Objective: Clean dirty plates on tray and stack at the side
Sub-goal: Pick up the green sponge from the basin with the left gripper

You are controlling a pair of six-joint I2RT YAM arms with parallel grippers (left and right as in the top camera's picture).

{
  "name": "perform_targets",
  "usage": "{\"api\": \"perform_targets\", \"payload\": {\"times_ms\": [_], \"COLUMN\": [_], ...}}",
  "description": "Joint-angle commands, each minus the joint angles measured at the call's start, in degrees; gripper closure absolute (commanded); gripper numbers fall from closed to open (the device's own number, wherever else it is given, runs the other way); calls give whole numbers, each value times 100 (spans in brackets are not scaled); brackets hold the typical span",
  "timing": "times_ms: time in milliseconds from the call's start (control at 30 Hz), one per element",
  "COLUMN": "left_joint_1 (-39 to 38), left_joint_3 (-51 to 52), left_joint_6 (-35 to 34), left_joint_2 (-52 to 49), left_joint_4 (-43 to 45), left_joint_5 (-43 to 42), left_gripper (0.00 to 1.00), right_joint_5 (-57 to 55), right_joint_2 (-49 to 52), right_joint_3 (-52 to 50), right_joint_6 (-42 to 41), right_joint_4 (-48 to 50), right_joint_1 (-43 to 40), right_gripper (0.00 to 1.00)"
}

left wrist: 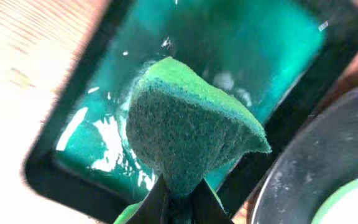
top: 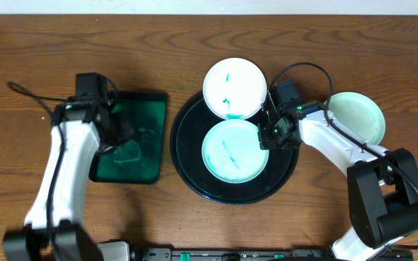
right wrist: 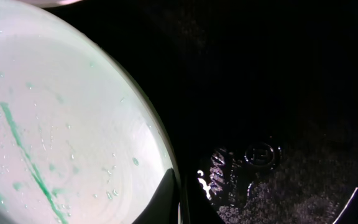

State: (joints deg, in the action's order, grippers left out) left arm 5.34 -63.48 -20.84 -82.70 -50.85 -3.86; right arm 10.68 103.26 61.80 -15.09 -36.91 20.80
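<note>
At plate [top: 234, 152] rim, right jaws, tray [top: 186, 148] beneath

Left tool [left wrist: 179, 200] pinched closed; right tool [top: 271, 135] angled inward.

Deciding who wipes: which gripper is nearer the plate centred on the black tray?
Right. The right gripper is at that plate's edge; the left gripper holds a sponge over the green tray.

We log: tray [top: 183, 156] glossy black | plates [top: 234, 152] smooth, wet white | sponge [left wrist: 191, 130] rough, fibrous | table [top: 194, 51] matt grained wood
</note>
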Motion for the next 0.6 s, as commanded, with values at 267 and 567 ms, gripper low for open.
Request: {"api": "perform_targets", "payload": {"times_ms": [267,567], "left_joint_1": [-44,-181], "left_joint_3": [-87,44], "left_joint_6": [44,44], "left_joint_2": [358,11], "left_joint_4": [-90,50], "left_joint_5": [498,-216], "left_gripper": [93,93], "right_joint_5": [-164,-164], "right_joint_2": [61,61], "right_joint_3": [22,22], "right_joint_6": [-116,-116], "right_joint_4": [48,52], "right_joint_1": [-9,-7], "right_gripper": [99,99]}}
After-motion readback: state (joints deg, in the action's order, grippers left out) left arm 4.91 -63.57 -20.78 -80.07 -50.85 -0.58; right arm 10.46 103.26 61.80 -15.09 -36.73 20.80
